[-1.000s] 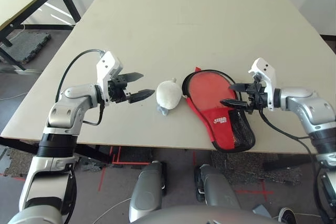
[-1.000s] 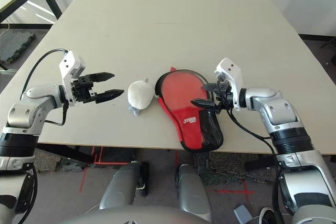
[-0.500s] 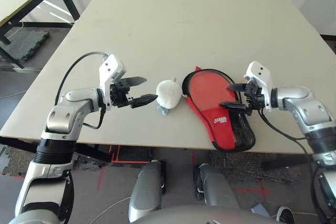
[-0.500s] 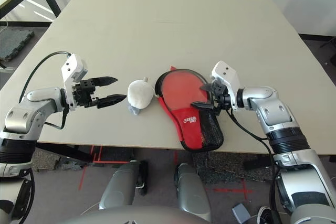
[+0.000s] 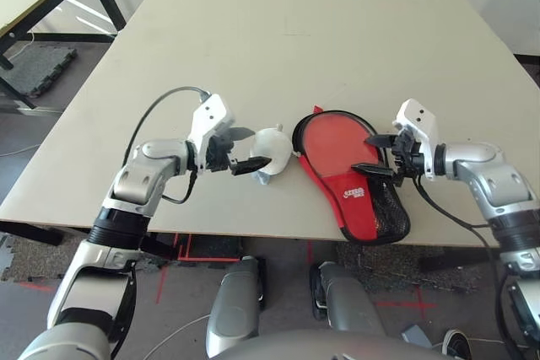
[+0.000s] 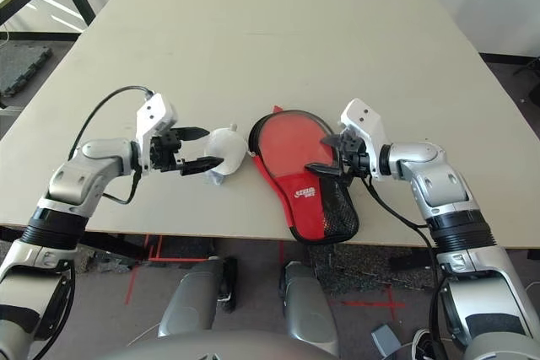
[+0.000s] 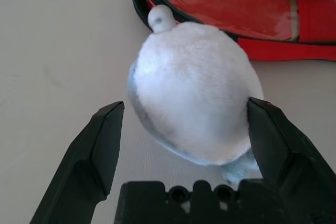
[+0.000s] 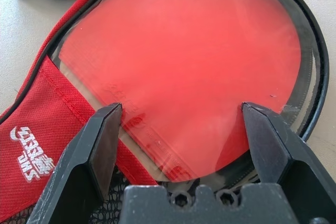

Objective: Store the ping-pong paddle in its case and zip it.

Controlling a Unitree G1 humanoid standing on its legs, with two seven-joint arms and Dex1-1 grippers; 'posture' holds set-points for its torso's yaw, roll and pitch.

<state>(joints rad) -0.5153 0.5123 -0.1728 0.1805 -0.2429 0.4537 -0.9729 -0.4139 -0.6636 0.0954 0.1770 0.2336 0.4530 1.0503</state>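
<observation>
Left wrist view puts us right on the action: the left pincer [image 7: 181,145] is spread wide around a white plush [image 7: 194,90], one black finger [image 7: 94,150] clear of it on one side with bare tabletop [image 7: 47,51] in the gap, the other finger [image 7: 278,145] right up against the fluff on the opposite side. Not squeezed, nothing gripped, the plush sits on the tabletop between the two fingers. Just past the plush, beyond the pincer's tips, there's the black rim of the case [image 7: 137,3], and the plush's little knob [image 7: 160,18] lies right at that rim. From the head camera, the left pincer [image 5: 245,151] reaches in level from the left, with the plush [image 5: 272,151] at its tips and the case [image 5: 359,196] just beyond that. Over on the other side, the right pincer [image 5: 377,154] is also wide apart, holding nothing, poised at the case's right edge. Its wrist view tells it best: the right pincer [image 8: 184,129] hangs over the paddle [image 8: 178,61], whose red face lies flat inside the open case [image 8: 37,145], directly ahead of the spread fingers, with the black zipper edge curving round it. The case's red flap with its white logo sits near one finger, covering the lower part of the paddle, and black mesh shows right below the pincer's base.
</observation>
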